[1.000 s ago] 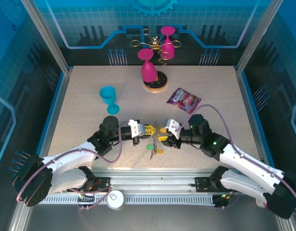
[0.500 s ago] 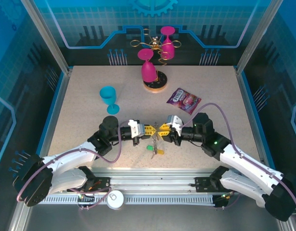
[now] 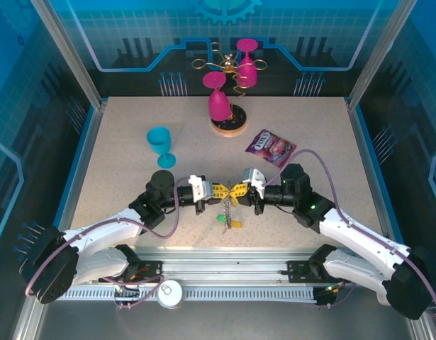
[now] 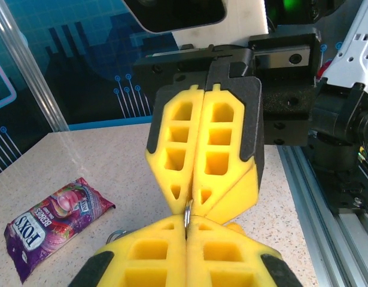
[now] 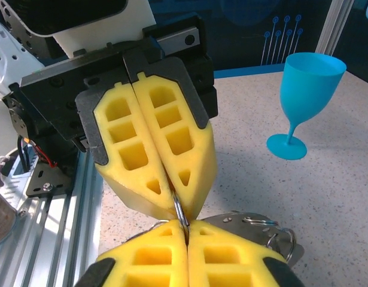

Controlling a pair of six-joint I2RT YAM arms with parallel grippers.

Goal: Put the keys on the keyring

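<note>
My two grippers meet tip to tip at the front middle of the table. The left gripper (image 3: pixel 225 191) (image 4: pixel 186 222) and the right gripper (image 3: pixel 238 191) (image 5: pixel 185 225) are both shut on the same thin metal loop of the keyring (image 4: pixel 187 209) (image 5: pixel 179 209), which is pinched edge-on between the yellow fingertips. A chain-like length (image 3: pixel 229 206) hangs from it to the table. At its lower end lie a green-headed key (image 3: pixel 220 219) and a yellow-headed key (image 3: pixel 235 224). A flat metal piece with small rings (image 5: pixel 264 230) shows beside my right fingers.
A teal cup (image 3: pixel 159 146) (image 5: pixel 308 95) stands left of centre. A purple snack packet (image 3: pixel 271 148) (image 4: pixel 49 218) lies right of centre. The gold wire stand with pink glasses (image 3: pixel 230 92) is at the back. The aluminium front rail (image 3: pixel 225 268) runs close below the grippers.
My right gripper has shut on the ring. The chain and keys are in about the same place. The left gripper stayed shut.
</note>
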